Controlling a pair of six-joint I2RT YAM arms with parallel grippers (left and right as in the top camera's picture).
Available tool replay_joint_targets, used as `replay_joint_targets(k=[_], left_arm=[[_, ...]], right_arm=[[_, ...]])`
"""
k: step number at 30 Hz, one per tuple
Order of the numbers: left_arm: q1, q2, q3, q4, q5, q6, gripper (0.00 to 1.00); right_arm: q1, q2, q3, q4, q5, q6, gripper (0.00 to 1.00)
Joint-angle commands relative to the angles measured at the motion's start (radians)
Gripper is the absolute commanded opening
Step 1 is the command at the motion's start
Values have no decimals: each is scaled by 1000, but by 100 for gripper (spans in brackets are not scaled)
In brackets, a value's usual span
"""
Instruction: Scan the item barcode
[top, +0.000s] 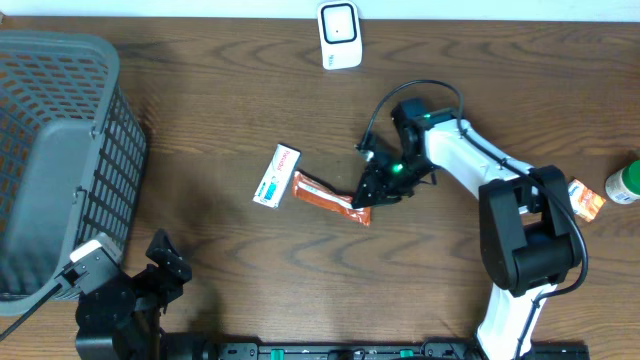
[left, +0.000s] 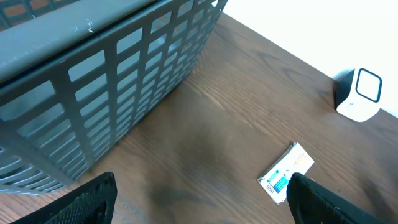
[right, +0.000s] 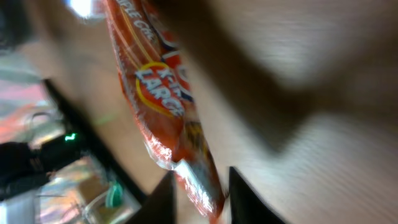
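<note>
The item, an orange snack packet (top: 325, 196) (right: 163, 93), is held just above the wooden table near the middle. My right gripper (top: 362, 204) (right: 199, 194) holds the packet's right end. Its two fingers stand a little apart, and the packet's crimped end sits between them. The white barcode scanner (top: 340, 36) (left: 359, 94) stands upright at the table's far edge. My left gripper (top: 165, 262) (left: 199, 200) hovers open at the front left, with only bare table between its fingers.
A white box with blue print (top: 277, 175) (left: 286, 174) lies just left of the packet. A large grey mesh basket (top: 50, 150) (left: 93, 81) fills the left side. At the right edge are a green-capped bottle (top: 625, 183) and a small orange pack (top: 587, 198).
</note>
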Motion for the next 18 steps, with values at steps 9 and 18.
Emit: replay_joint_targets(k=[9,18], left_arm=[[5,-5,5,-2,-6,-9,88],[5,-5,5,-2,-6,-9,88]], right_arm=[[-80,5,-2,95,203,-124,99],[-57,7,-2,121,-53,-351,99]])
